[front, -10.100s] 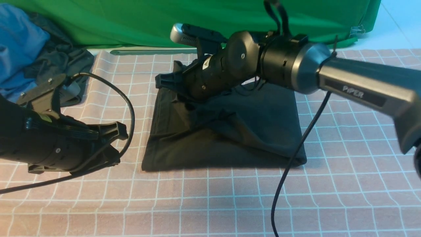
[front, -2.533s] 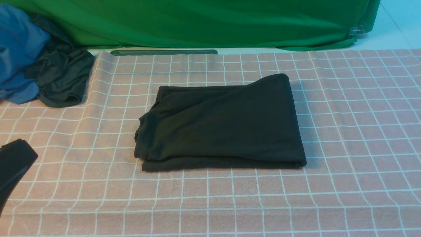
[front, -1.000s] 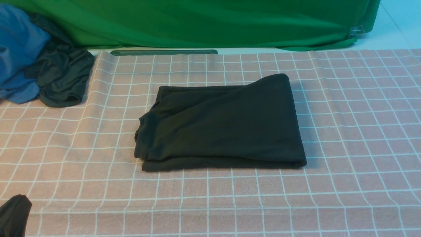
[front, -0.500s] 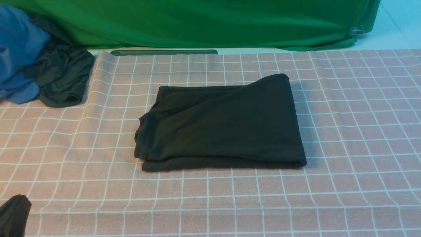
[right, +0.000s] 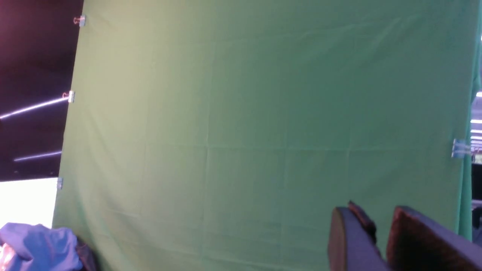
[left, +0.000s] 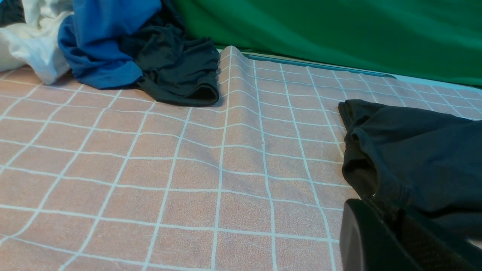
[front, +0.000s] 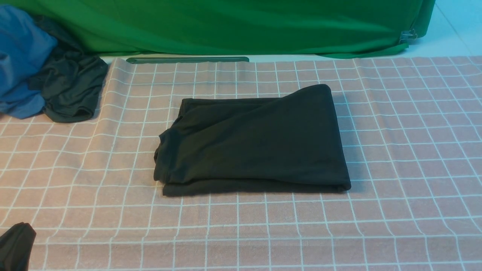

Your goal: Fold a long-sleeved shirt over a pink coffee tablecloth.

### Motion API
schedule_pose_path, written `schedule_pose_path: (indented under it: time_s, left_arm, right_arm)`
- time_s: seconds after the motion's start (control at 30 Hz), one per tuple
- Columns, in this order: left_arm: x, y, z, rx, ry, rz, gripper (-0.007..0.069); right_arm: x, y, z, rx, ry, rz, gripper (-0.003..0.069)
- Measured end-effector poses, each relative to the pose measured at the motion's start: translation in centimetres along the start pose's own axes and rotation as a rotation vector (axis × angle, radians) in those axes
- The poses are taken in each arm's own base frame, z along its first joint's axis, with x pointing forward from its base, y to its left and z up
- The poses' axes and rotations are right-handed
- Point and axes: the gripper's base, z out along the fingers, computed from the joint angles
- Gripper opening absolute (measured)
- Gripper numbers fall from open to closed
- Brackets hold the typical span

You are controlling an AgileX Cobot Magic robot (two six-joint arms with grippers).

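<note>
The long-sleeved shirt (front: pixel 256 143) lies folded into a black rectangle in the middle of the pink coffee tablecloth (front: pixel 395 226); no print shows. My left gripper (front: pixel 15 244) sits low at the front left corner, well clear of the shirt. In the left wrist view that gripper (left: pixel 391 214) is shut and empty, with the shirt's folded edge (left: pixel 421 158) just beyond its tip. My right gripper (right: pixel 376 226) is out of the front view. It is raised and faces the green backdrop, open by a narrow gap with nothing between its fingers.
A blue garment (front: pixel 22 56) and a smaller dark grey garment (front: pixel 71 90) are heaped at the back left. The green backdrop cloth (front: pixel 241 26) hangs along the far edge, with a thin green bar (front: pixel 187 59) at its foot.
Both arms have pulled away from the shirt, which now lies flat and folded. Over the last second nothing moves in the front view.
</note>
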Motion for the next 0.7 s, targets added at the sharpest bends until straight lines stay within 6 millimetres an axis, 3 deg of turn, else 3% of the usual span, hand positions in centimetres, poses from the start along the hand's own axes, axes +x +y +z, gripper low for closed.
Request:
schedule_pose_path:
  time_s: [0.33, 0.4, 0.47, 0.53, 0.6, 0.7]
  left_arm:
    - [0.0, 0.0, 0.0, 0.0, -0.002, 0.0, 0.0014]
    - [0.0, 0.0, 0.0, 0.0, -0.002, 0.0, 0.0014]
    - [0.0, 0.0, 0.0, 0.0, -0.002, 0.0, 0.0014]
    - [0.0, 0.0, 0.0, 0.0, -0.002, 0.0, 0.0014]
    - [0.0, 0.0, 0.0, 0.0, -0.002, 0.0, 0.0014]
    - [0.0, 0.0, 0.0, 0.0, -0.002, 0.0, 0.0014]
  right_arm:
    - [0.9, -0.1, -0.3, 0.054, 0.062, -0.043, 0.0216]
    - [2.4, -0.3, -0.3, 0.096, 0.144, -0.069, 0.0216]
    - [5.8, -0.5, -0.8, 0.161, 0.295, -0.103, 0.0217]
    - [7.3, -0.6, -1.1, 0.182, 0.349, -0.117, 0.0217]
    - [11.0, -0.7, -2.4, 0.229, 0.468, -0.143, 0.0218]
    - [14.6, -0.6, -4.2, 0.255, 0.561, -0.146, 0.0226]
